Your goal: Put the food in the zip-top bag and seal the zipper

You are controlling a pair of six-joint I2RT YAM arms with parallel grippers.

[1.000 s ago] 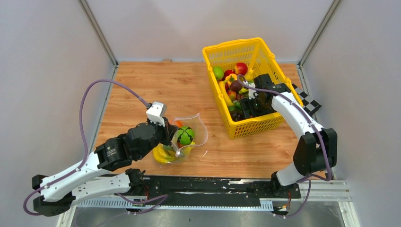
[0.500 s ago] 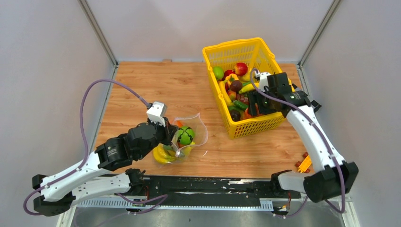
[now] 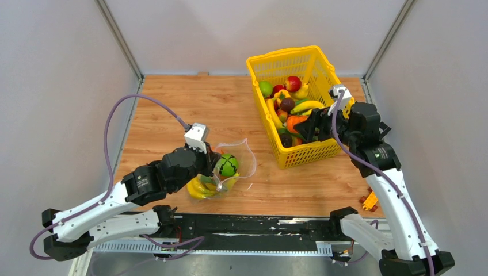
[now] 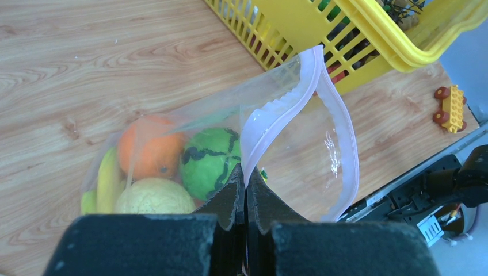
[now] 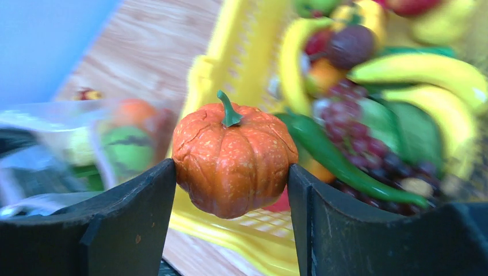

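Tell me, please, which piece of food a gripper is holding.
The orange pumpkin, pinched in the right gripper; the rest lie in the yellow basket or the bag.

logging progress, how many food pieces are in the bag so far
4 visible: an orange, a green striped melon beside it, a pale yellow fruit below them in the left wrist view, bananas leftmost. Others may be hidden.
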